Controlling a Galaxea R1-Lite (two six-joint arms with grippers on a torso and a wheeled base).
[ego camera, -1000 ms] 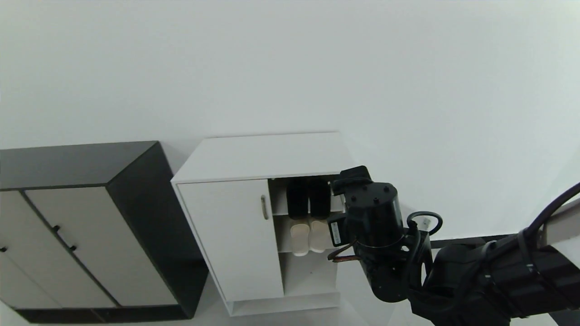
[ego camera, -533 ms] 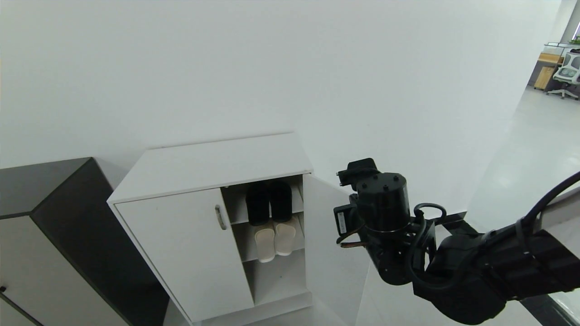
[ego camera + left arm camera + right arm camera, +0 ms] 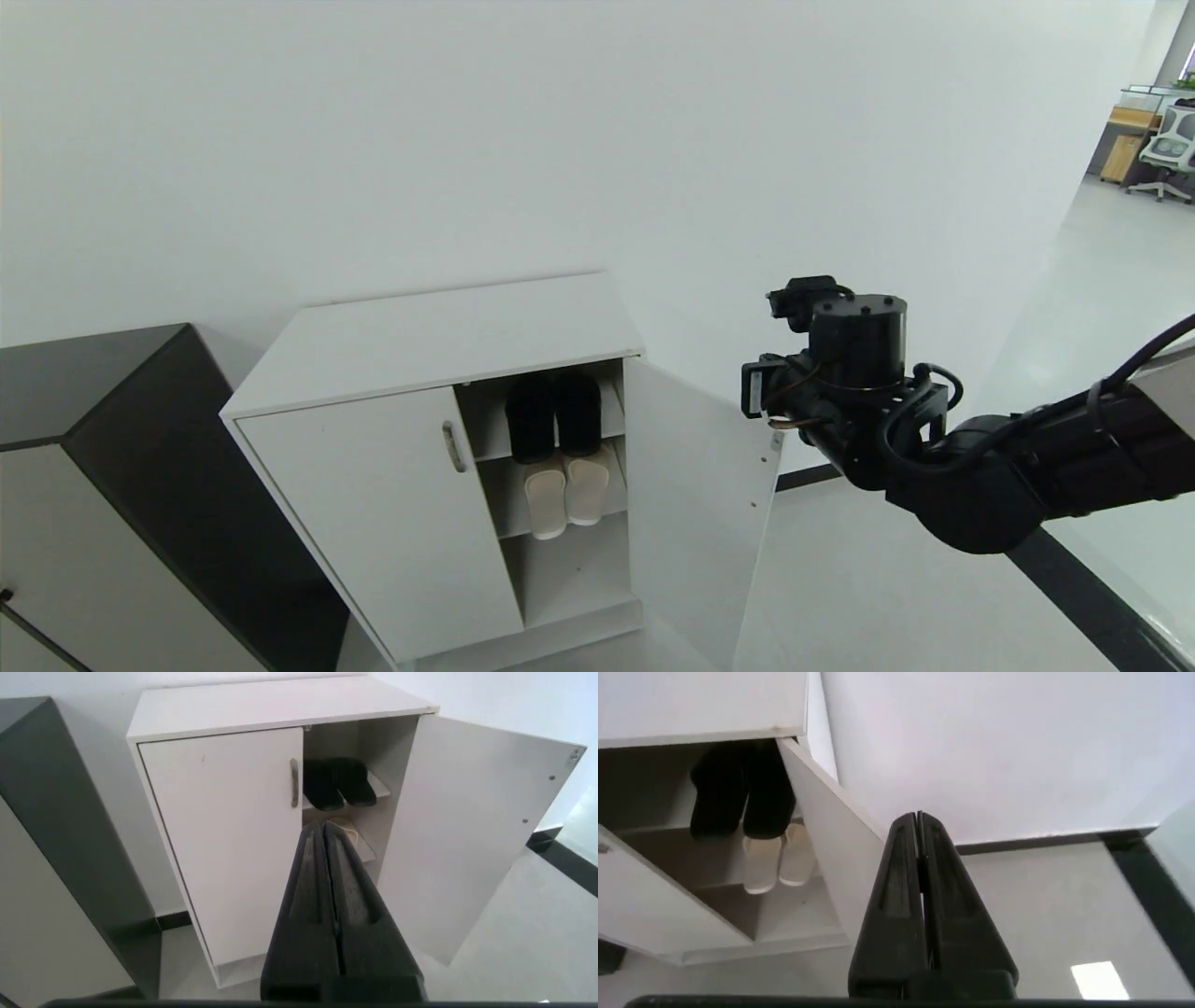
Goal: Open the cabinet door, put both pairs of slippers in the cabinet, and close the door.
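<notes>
A plain white wall (image 3: 560, 140) rises behind everything, and a pale floor (image 3: 887, 597) spreads below the right arm (image 3: 980, 467). A dark cabinet (image 3: 112, 467) stands against the wall, well off to the left of both grippers.

Just beside it is the white cabinet (image 3: 439, 336), straight ahead of the left gripper (image 3: 323, 829) and ahead and to the left of the right gripper (image 3: 917, 819). Its right-hand door, the open door (image 3: 695, 504), is swung wide. The door's free edge is near the right arm's wrist but does not touch it, and the right gripper looks past the door's inner face toward the shelves. The closed door (image 3: 373, 523) covers the cabinet's left half, directly beyond the left gripper's tip.

The right arm reaches in from the right at about the height of the cabinet top. Both grippers have their fingers pressed together with nothing between them, and both hang in the air apart from the cabinet.

Inside the opening, the black slippers (image 3: 553, 415) lie side by side on the top shelf. The pale slippers (image 3: 565, 490) lie side by side on the middle shelf just under them, their ends jutting a little over the shelf edge. Both pairs are farther from the right gripper than the open door is. A slim metal handle (image 3: 453, 447) sits upright on the closed door near its inner edge, level with the top shelf.
</notes>
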